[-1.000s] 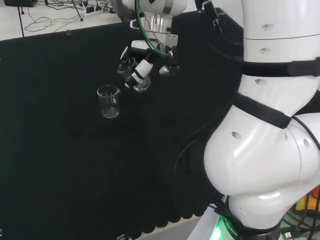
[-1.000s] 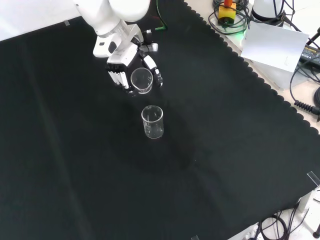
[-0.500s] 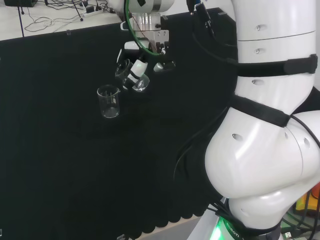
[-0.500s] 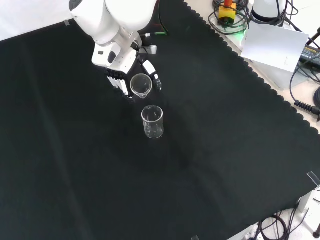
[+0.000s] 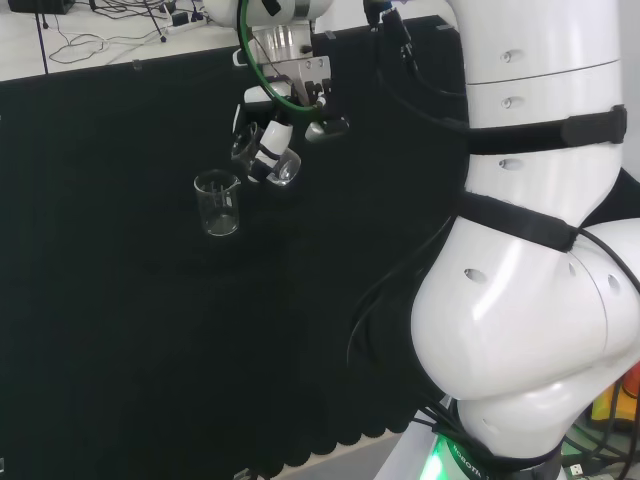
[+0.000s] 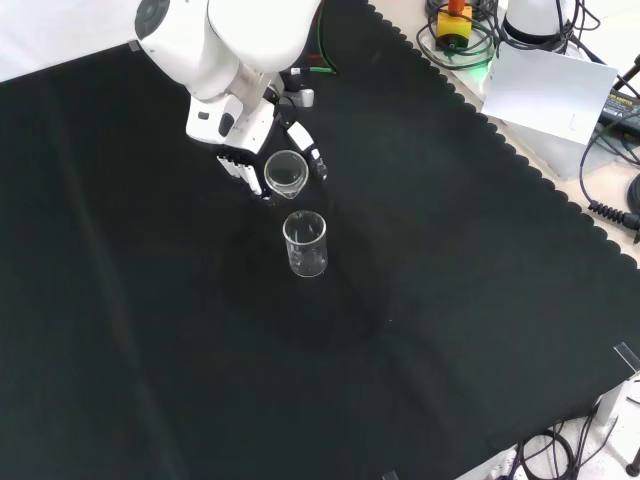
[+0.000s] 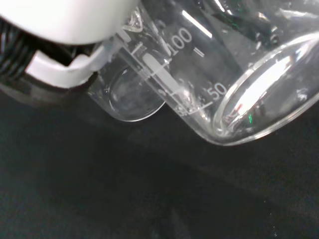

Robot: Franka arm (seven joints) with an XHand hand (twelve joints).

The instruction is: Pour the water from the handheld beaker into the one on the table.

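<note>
The hand (image 5: 262,140) (image 6: 246,150) is shut on a clear glass beaker (image 5: 279,167) (image 6: 284,173), which it holds tilted above the cloth. In the head view the held beaker hangs just right of and a little above a second clear beaker (image 5: 218,203) that stands upright on the black cloth. In the front view the standing beaker (image 6: 305,244) is just below the held one. The wrist view has the held beaker (image 7: 219,84) close up, tipped, with printed marks on its wall, and the other beaker (image 7: 130,94) seen beyond it. Water level is hard to make out.
Black cloth (image 6: 450,300) covers the bench, with a scalloped edge at the front view's right. Cables and a white box (image 6: 552,95) lie beyond that edge. The arm's big white links (image 5: 530,250) stand at the head view's right.
The hand with its beaker has moved down slightly. The standing beaker has not moved.
</note>
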